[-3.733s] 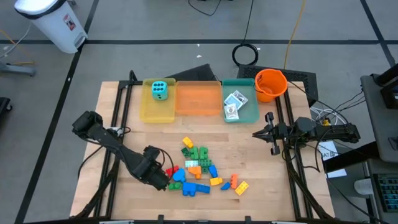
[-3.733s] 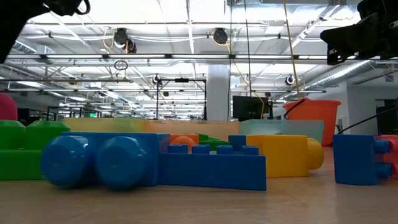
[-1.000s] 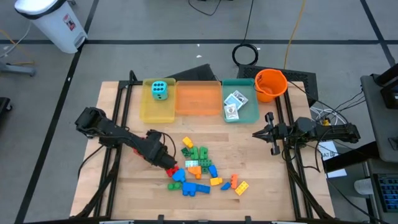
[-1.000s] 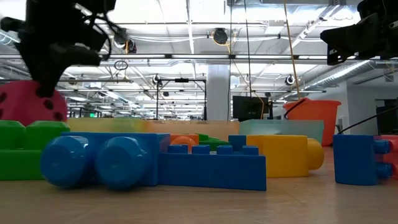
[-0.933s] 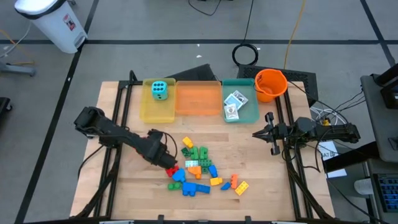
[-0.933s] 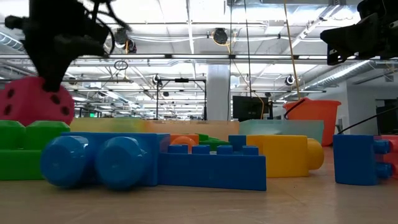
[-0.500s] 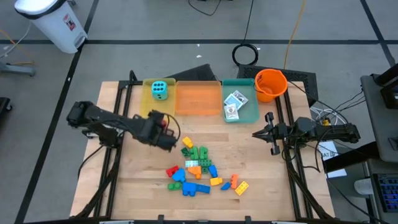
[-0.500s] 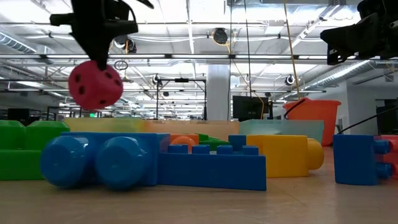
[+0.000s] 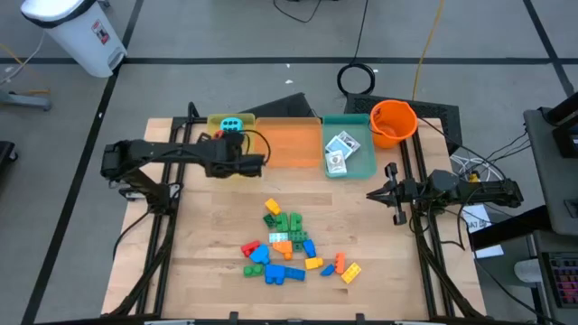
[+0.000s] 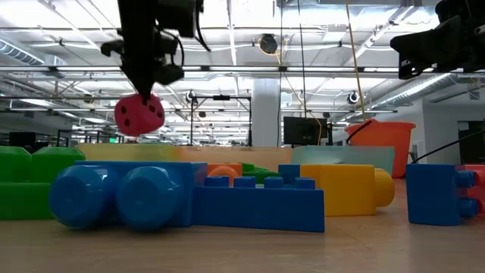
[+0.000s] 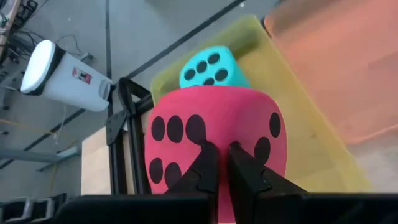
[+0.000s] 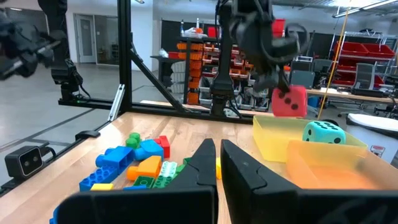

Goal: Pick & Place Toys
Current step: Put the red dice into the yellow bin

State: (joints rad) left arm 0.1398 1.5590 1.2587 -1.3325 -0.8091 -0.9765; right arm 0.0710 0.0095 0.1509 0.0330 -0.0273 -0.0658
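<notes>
My left gripper (image 9: pixel 233 155) hangs over the yellow tray (image 9: pixel 215 168) at the far left, shut on the red foam die (image 10: pixel 139 115), which my arm hides in the high view. The cyan die (image 9: pixel 232 124) sits on the floor of that tray, near its far end. The pile of coloured building bricks (image 9: pixel 289 244) lies on the table's near middle. Card packs (image 9: pixel 340 149) lie in the teal tray (image 9: pixel 359 168). My right gripper (image 9: pixel 374 193) waits shut above the table's right side, pointing left. My left gripper pinches the red die's upper face (image 11: pixel 214 134) between its two fingers, which stand almost together among the black dots. The fingers (image 10: pixel 148 80) come from above, pointing down. The die hangs tilted below them, clear of the tray and table.
An orange tray (image 9: pixel 289 144) stands between the yellow and teal trays. An orange bucket (image 9: pixel 393 122) stands at the far right corner. Black frame rails (image 9: pixel 176 194) run along both table sides. Bare wood lies between trays and bricks.
My left gripper has gone up and toward the table's far edge, from the left side of the brick pile to above the yellow tray. The red die has come with it, lifted clear of the table and hanging below the fingers.
</notes>
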